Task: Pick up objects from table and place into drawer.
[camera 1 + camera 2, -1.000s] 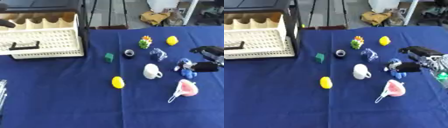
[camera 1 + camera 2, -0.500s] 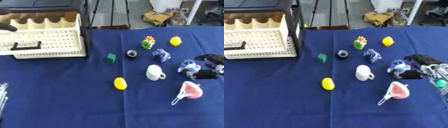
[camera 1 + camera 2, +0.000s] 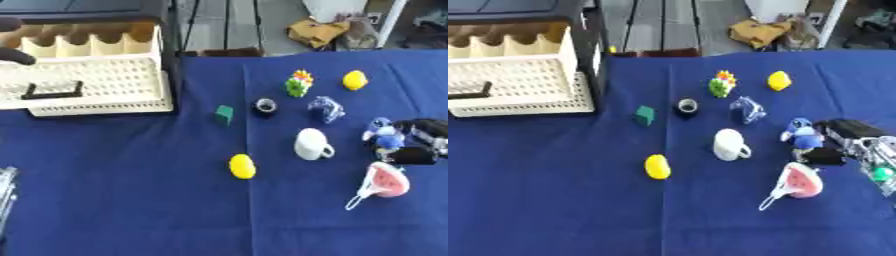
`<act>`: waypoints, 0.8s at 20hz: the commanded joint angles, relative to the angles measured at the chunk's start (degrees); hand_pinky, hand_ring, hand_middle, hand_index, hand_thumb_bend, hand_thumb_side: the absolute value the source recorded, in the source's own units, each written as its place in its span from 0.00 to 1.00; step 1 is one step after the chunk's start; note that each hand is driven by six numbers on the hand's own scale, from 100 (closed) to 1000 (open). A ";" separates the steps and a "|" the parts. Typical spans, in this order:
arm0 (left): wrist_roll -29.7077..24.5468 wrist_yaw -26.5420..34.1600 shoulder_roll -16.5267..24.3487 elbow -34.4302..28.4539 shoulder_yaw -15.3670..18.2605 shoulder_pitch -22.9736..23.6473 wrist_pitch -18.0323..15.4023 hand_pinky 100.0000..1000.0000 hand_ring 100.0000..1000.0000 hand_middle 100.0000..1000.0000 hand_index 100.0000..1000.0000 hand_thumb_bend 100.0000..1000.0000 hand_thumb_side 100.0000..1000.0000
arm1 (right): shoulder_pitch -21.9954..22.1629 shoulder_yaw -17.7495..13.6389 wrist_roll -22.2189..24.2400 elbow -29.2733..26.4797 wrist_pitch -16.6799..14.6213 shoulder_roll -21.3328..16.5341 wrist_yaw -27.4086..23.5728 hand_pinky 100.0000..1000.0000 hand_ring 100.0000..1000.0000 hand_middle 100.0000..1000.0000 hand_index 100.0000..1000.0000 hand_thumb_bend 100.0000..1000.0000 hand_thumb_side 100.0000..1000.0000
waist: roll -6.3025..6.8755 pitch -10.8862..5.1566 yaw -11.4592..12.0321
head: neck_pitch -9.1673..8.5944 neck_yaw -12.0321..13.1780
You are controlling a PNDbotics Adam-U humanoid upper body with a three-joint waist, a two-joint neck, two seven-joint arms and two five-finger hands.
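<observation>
Far left, the white perforated drawer [image 3: 92,82] stands pulled open with its dark handle [image 3: 52,90] facing the near side; a dark rounded shape touches its left rim, too unclear to name. A sliver of the left robot hand [image 3: 5,192] shows at the left edge; whether its fingers are curled or straight cannot be told. Mid-counter [image 3: 131,200], blue cloth: a green block [image 3: 225,114], a yellow oval [image 3: 242,166], a black ring [image 3: 264,105], a white mug [image 3: 311,144], a spiky green toy [image 3: 298,84], a clear blue piece [image 3: 325,109], a second yellow piece [image 3: 354,80]. Right side: a blue figure [image 3: 798,133] stands just left of the right robot hand [image 3: 837,142], whose dark fingers appear to curl beside and below it, touching; how far open the hand is, and whether it is grasping yet, is not clear. Watermelon-shaped item [image 3: 798,182] lies just nearer. The right robot hand is far nearer; the drawer lies well apart to the left.
</observation>
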 commanded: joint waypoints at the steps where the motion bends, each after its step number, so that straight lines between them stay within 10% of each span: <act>1: -0.08 -0.11 0.57 -0.75 0.07 -0.56 0.11 0.43 0.67 0.73 0.87 0.00 1.00 | -0.81 -0.69 -0.30 -0.02 0.06 -1.40 -0.50 0.82 0.92 0.85 0.99 0.30 0.77 | -0.06 -1.02 0.00 | -0.65 0.03; 11: -0.79 -0.32 0.32 -0.75 -0.39 -0.63 0.30 0.43 0.67 0.73 0.87 0.00 1.00 | -1.31 -0.89 -5.14 1.58 2.11 -0.93 0.46 0.74 0.86 0.70 0.86 0.00 0.80 | 0.13 -0.46 0.60 | -0.90 -0.56; 16: -0.93 -0.37 0.24 -0.75 -0.30 -0.66 0.45 0.43 0.67 0.73 0.87 0.00 1.00 | -0.84 -0.30 -6.48 0.49 2.32 -1.40 0.34 0.66 0.77 0.55 0.78 0.00 0.52 | 0.04 -0.51 0.53 | -0.74 -0.39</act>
